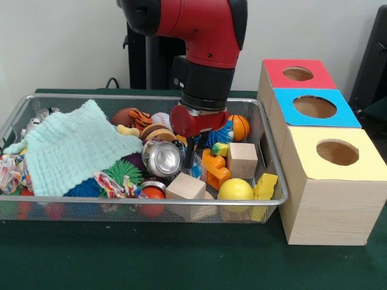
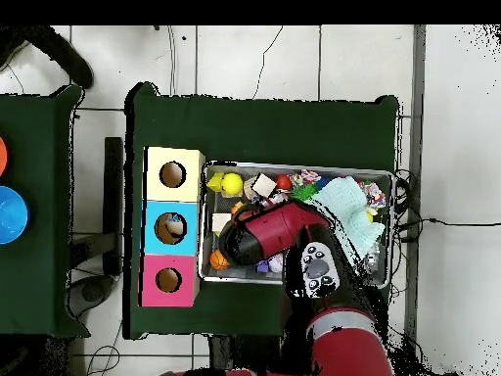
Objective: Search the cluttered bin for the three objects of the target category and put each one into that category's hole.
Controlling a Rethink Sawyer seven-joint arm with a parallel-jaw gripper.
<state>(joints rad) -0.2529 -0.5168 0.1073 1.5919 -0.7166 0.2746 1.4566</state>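
Wrappers cannot be picked out in the wire-mesh bin (image 1: 275,199), crowded with a mint-green cloth (image 1: 75,145), silver can (image 1: 162,158) and wooden blocks (image 1: 242,159). Beside it stands the red-topped box, hole (image 1: 298,74) open. The gripper (image 1: 189,158) reaches down beside the can; whether it is spread or pinched I cannot tell.

- We cannot tell how the gripper (image 1: 190,158) stands: its tips sink among the toys, right of the silver can (image 1: 163,158).
- In the overhead view, the arm (image 2: 269,232) covers the middle of the wire bin (image 2: 299,279).
- The mint cloth (image 1: 78,148) hides the bin's left contents.
- We see no wrappers clearly.
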